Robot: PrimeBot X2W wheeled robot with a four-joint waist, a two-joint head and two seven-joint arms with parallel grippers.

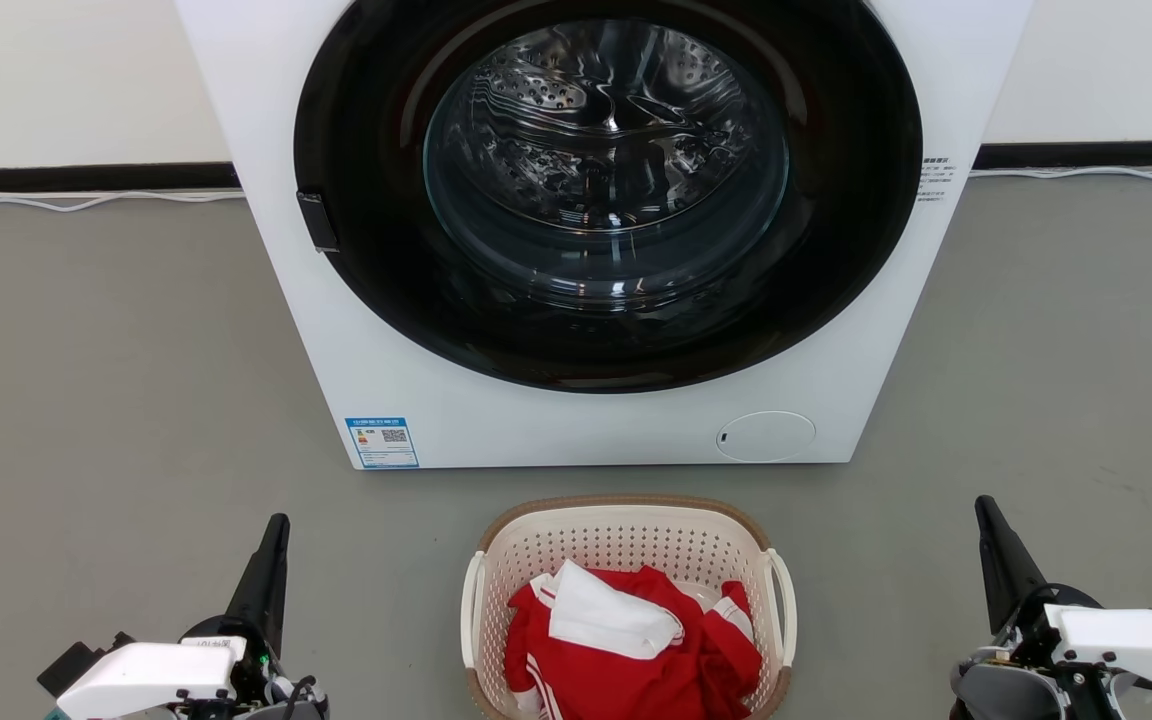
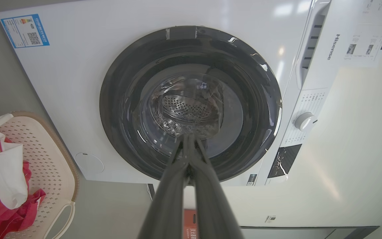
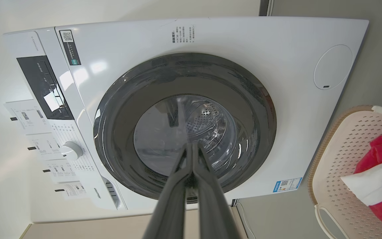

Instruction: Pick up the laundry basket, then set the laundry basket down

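Two long dark pincers sit nearest, both pressed together and holding nothing: the left gripper (image 1: 278, 525) at 7 o'clock, the right gripper (image 1: 984, 508) at 5 o'clock. Between them, at 6 o'clock and well apart from each, the cream-white perforated plastic laundry basket (image 1: 626, 503) with its brown woven-look rim stands upright on the grey floor (image 1: 116, 380), mouth up, red and white clothes (image 1: 656, 670) heaped inside. Its white loop handles (image 1: 468, 610) face 9 and 3 o'clock; the long axis seems to run 9 to 3, though the near side is cut off. By my reading the pick-up is not yet begun: spread both pincers, bring each inward to its own handle, close together, lift level. Beyond, at 12 o'clock, stands the white front-loading washer (image 1: 536, 430).
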